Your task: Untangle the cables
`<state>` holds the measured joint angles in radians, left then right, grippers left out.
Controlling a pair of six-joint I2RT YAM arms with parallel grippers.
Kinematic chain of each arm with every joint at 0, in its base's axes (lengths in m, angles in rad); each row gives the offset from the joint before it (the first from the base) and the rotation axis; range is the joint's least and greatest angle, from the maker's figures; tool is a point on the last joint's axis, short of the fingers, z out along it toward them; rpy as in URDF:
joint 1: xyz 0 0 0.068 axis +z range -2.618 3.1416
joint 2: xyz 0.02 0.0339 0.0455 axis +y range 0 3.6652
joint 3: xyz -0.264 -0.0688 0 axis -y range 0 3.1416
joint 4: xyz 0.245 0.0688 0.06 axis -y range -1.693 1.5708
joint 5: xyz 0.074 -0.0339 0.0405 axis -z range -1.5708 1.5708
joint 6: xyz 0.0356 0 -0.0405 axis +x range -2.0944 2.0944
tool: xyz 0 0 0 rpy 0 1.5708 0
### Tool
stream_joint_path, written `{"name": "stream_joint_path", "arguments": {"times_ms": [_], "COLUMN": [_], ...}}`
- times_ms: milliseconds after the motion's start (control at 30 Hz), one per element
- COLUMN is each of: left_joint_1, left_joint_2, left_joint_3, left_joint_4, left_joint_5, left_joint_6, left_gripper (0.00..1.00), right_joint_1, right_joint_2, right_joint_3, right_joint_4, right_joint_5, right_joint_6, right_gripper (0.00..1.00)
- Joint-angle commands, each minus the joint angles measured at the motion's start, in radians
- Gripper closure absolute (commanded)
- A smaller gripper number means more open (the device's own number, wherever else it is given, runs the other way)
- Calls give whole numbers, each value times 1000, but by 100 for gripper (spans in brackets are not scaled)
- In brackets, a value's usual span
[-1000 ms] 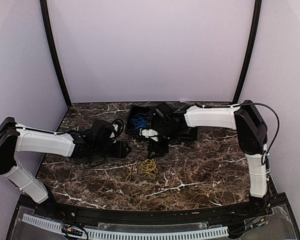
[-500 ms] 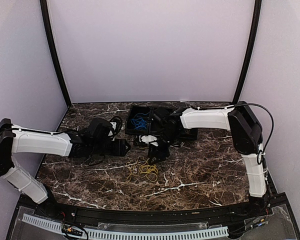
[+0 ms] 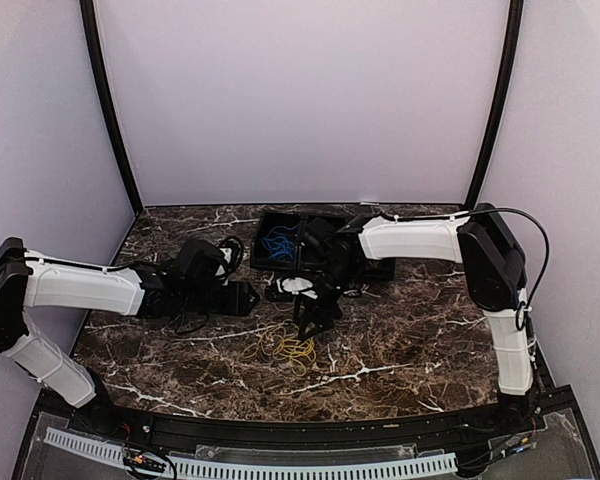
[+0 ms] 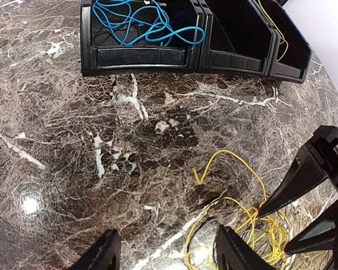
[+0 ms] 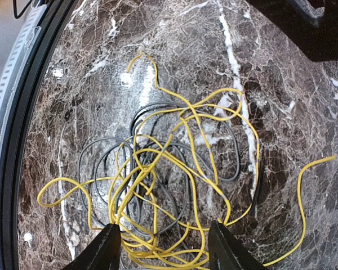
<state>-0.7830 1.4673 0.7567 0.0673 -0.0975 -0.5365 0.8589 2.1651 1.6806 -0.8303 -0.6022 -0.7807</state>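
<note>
Two part-open, empty grippers: left gripper (image 4: 166,250), right gripper (image 5: 163,244) over tangled cables (image 5: 158,180); bins (image 4: 141,56) beyond.

Your bench (image 3: 410,340) is dark brown marble shot through with white veins. The tangle on it mixes bright yellow cables (image 5: 136,169) with dark grey cables (image 5: 104,163). A vivid blue cable (image 4: 141,25) shows against the glossy black bins (image 4: 141,56), and one more yellow strand (image 4: 277,31) shows in the end bin. The left arm (image 3: 80,285) and right arm (image 3: 415,238) are white with black joints. The left gripper (image 4: 166,253) and right gripper (image 5: 163,250) are black. Behind them you have pale lilac walls (image 3: 300,100) framed by black posts (image 3: 108,110).
</note>
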Motion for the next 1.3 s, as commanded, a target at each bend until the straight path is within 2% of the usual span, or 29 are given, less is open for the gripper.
{"name": "stream_joint_path", "arguments": {"times_ms": [0, 267, 833, 867, 933, 1033, 1133, 1233, 1267], "left_joint_1": [5, 5, 5, 5, 5, 4, -20, -133, -149], "left_joint_2": [-37, -68, -89, -89, -91, -89, -97, -176, -206], "left_joint_3": [-20, -33, -48, -49, -50, -57, -127, -264, -277], "left_joint_4": [12, 9, 12, 12, 12, 36, 180, 454, 493], "left_joint_5": [-14, -33, -37, -36, -36, -19, 88, 71, 58], "left_joint_6": [-9, -16, -18, -18, -19, 6, 119, 283, 315], "left_gripper": [40, 40, 40, 40, 40, 41, 43, 39, 38], "right_joint_1": [11, 11, 17, 17, 17, 15, 15, 15, 15], "right_joint_2": [-49, 19, 74, 82, 91, 76, 10, -92, -121], "right_joint_3": [-5, 58, 82, 89, 102, 119, 137, 125, 126], "right_joint_4": [100, 167, 63, 61, 56, 57, 46, 45, 39], "right_joint_5": [75, 182, 52, 53, 50, 52, 31, 3, 3], "right_joint_6": [87, 179, 86, 92, 96, 120, 175, 205, 211], "right_gripper": [48, 53, 54, 57, 71, 98, 100, 100, 100]}}
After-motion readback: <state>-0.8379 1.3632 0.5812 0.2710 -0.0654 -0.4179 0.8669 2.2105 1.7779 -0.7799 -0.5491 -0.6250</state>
